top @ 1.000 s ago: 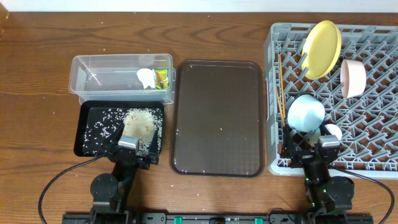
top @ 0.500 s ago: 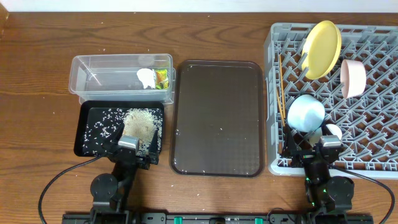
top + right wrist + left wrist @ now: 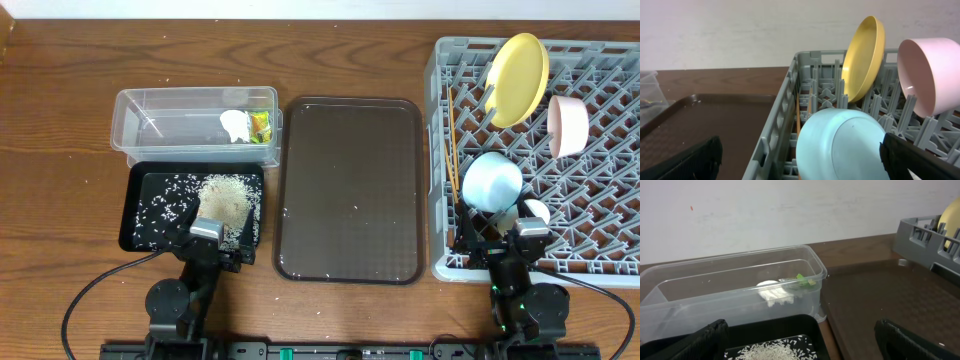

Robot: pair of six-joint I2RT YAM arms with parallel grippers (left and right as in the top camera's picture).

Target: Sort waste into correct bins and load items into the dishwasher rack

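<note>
Near edge: left gripper [image 3: 802, 340] and right gripper [image 3: 802, 160] both spread wide, nothing held. Left of brown serving tray [image 3: 350, 170]: black tray [image 3: 140, 238] with rice [image 3: 225, 198]. Behind it, clear tub [image 3: 170, 120] holds tissue [image 3: 234, 125] and wrapper [image 3: 261, 126]. Right of the serving tray: rack [image 3: 600, 200] with light blue bowl [image 3: 492, 181], then yellow plate [image 3: 518, 66]. Wood-grain table [image 3: 60, 150]; white wall [image 3: 790, 210] beyond.

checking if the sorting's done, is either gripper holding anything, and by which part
Nothing is held: the left gripper and right gripper both stand open and empty.
</note>
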